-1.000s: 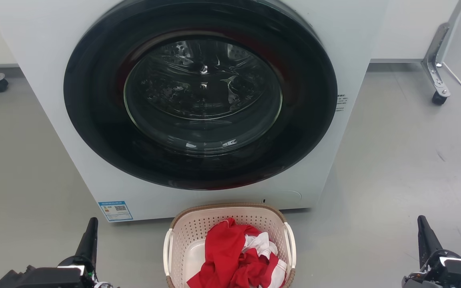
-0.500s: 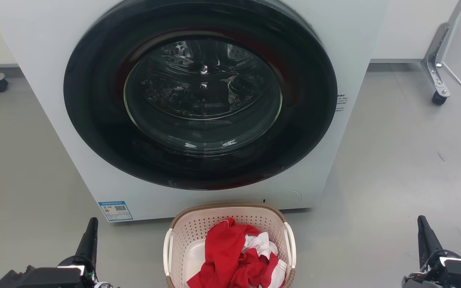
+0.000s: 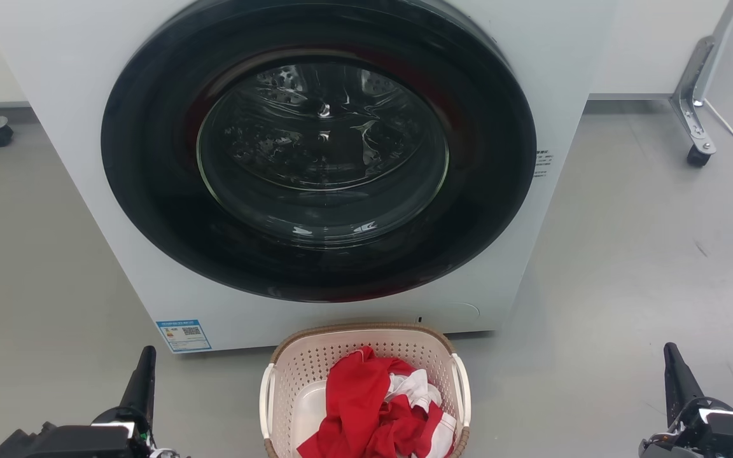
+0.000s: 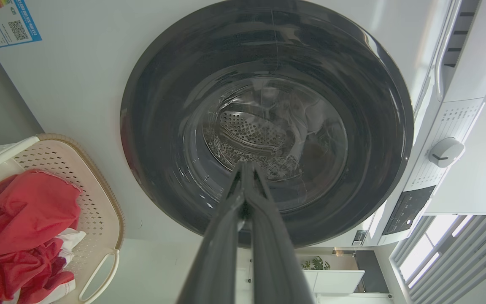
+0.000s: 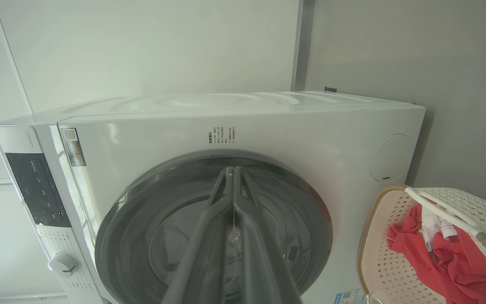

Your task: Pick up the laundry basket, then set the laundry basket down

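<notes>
The laundry basket (image 3: 315, 364) sat on the grey floor (image 3: 627, 254) just in front of the washing machine (image 3: 55, 95), below its closed round door (image 3: 319, 146), with red and white clothes (image 3: 360, 401) heaped inside. The left gripper (image 3: 147, 357) hung apart at the basket's left, the right gripper (image 3: 672, 356) well off to its right. Each had its 2 fingers pressed together, clenched on nothing.

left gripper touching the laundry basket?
Apart. Head view shows the left gripper off to the side of the laundry basket, with bare floor between them.
</notes>
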{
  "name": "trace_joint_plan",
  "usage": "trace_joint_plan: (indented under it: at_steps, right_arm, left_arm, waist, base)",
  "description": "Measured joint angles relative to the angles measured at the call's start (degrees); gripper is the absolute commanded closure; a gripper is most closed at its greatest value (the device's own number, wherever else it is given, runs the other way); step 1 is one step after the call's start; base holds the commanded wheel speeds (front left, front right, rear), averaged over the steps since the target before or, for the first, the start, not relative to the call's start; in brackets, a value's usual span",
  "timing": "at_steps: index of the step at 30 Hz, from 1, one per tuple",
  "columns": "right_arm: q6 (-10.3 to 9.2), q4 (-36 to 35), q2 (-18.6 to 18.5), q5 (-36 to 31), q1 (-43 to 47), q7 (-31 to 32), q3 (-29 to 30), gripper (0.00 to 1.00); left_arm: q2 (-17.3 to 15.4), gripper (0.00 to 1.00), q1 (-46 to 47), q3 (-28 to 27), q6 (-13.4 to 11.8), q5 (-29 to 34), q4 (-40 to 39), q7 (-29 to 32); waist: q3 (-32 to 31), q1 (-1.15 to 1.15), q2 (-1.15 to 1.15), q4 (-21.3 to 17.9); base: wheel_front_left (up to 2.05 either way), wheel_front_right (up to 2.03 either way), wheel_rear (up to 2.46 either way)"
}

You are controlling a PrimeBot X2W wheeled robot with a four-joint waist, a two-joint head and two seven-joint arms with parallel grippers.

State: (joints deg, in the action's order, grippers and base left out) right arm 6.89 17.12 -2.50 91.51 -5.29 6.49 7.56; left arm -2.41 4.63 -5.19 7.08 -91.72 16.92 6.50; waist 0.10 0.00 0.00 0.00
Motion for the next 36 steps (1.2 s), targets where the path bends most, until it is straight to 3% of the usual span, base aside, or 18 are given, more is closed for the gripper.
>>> trace_joint_plan:
  at_steps: [36]
  right_arm:
    - [0.0, -0.01, 0.0, 0.0, 0.0, 0.0, 0.0, 1.0]
  left_arm:
    - [0.01, 1.0, 0.0, 0.0, 0.0, 0.0, -0.01, 0.0]
  waist:
    - [0.01, 0.0, 0.0, 0.0]
  base:
    - [0.0, 0.0, 0.0]
